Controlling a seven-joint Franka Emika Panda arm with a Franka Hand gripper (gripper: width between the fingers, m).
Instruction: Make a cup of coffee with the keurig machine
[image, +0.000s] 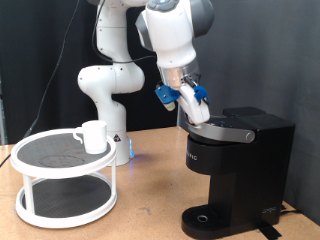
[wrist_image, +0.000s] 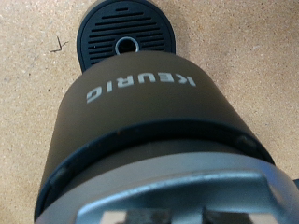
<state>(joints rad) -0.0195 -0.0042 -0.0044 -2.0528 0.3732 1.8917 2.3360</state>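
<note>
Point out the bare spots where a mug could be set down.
The Keurig machine's round drip base is bare. So is the tabletop between it and the white two-tier stand. The stand's top holds the cup; the gripper crowds the machine's lid.

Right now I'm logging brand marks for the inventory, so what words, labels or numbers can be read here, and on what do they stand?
"KEURIG": pale letters, shown upside down in the wrist view, on the rounded front of the boxy matte-black coffee maker.
Pale mark on the same machine's front in the exterior view: too small to read.
Small plain white ceramic mug on the round white two-tier stand: no text visible.
</note>
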